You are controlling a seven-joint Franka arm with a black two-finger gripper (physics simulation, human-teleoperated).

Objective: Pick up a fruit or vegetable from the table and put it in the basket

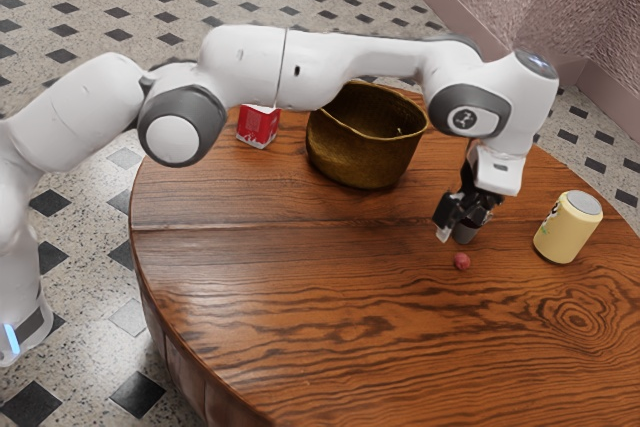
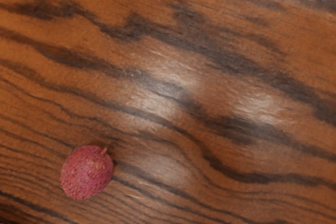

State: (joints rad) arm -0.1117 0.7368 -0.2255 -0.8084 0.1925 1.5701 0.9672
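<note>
A speckled floor (image 1: pixel 60 197) set with dark diamonds spreads around everything, and a rough pinkish wall (image 1: pixel 600 27) rises beyond the hand, past its side toward the exterior view's right. Under the hand is a round wooden tabletop (image 1: pixel 300 287), glossy and boldly grained.

The basket (image 1: pixel 362 152), deep, brassy and open-topped, stands from the hand toward the exterior view's left and farther from that camera. A pale yellow can (image 1: pixel 568 228) is upright on the hand's opposite side, near enough to mind if the wrist swings wide. The red box (image 1: pixel 258 126) is well apart from the hand, past the basket toward the arm's base.

The hand (image 1: pixel 455 236) hangs above the wood, with nothing pinched.

Smallest is the fruit (image 2: pixel 86 172), pinkish red and pebbly, resting on the tabletop lower than the hand and offset toward the exterior camera. That offset decides the move: a small shift that way, then down. It is nearly round, slightly longer toward its stem stub (image 2: pixel 104 150), so the grip angle should matter little, though an off-centre squeeze could roll it.
</note>
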